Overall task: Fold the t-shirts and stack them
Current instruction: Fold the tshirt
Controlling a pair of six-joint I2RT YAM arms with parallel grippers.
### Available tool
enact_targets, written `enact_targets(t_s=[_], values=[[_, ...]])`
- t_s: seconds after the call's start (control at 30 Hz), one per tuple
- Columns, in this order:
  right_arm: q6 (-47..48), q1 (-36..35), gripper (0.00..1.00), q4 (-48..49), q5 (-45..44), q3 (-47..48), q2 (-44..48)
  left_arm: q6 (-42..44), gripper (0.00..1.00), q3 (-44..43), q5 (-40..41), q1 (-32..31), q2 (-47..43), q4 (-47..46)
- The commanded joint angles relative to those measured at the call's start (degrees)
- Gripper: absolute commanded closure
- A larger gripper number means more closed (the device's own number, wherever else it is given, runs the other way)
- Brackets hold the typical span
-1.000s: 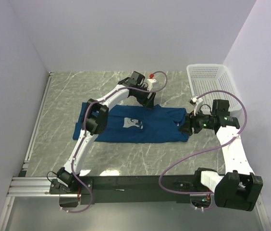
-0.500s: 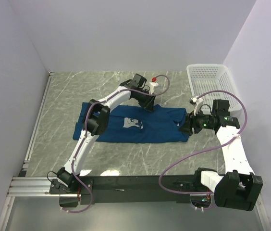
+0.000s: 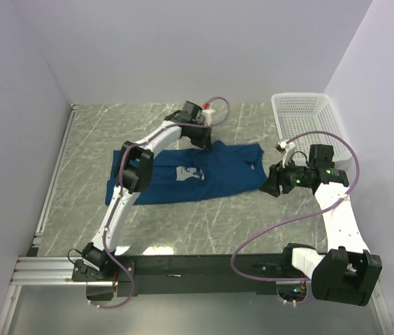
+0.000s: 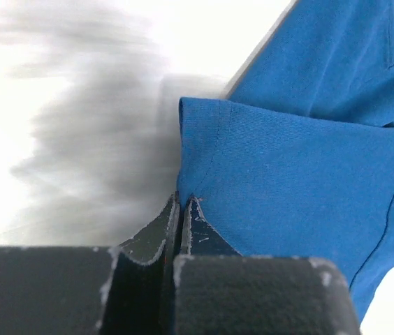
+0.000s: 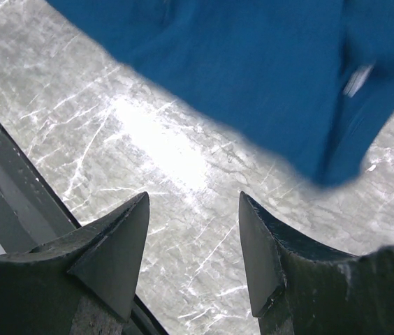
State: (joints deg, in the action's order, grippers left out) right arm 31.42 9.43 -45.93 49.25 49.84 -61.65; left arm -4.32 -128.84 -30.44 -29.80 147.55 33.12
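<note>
The dark blue t-shirt (image 3: pixel 228 174) lies spread on the marble table, its small white print (image 3: pixel 191 173) facing up. My left gripper (image 3: pixel 207 144) is at the shirt's far edge, shut on a pinch of the blue hem (image 4: pixel 204 150); in the left wrist view the left gripper (image 4: pixel 185 202) has its tips pressed together on the cloth. My right gripper (image 3: pixel 270 185) hovers open just off the shirt's right end. In the right wrist view the right gripper (image 5: pixel 193 202) has bare marble between its fingers, with the t-shirt (image 5: pixel 253 63) beyond the tips.
A white mesh basket (image 3: pixel 305 115) stands at the back right, beside the right wall. A metal rail (image 3: pixel 54 174) runs along the table's left edge. The black base bar (image 3: pixel 204 269) spans the near edge.
My left gripper has closed on the shirt's far edge and pulled it back and left. The shirt's right end has slid out from under my right gripper, which stayed open and in place.
</note>
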Motion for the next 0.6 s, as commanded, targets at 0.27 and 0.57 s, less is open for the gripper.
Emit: enact_targets(t_s=[0.27, 0.57], values=[[1.4, 0.5, 0.39, -0.6, 1.5, 1.0, 0.2, -19.0, 0.83, -3.0, 18.0, 16.2, 0.6, -6.1], [21.5, -22.4, 0.31, 1.9, -4.0, -3.0, 0.7, -16.3, 0.41, 12.8, 15.7, 18.1, -25.6, -21.1]])
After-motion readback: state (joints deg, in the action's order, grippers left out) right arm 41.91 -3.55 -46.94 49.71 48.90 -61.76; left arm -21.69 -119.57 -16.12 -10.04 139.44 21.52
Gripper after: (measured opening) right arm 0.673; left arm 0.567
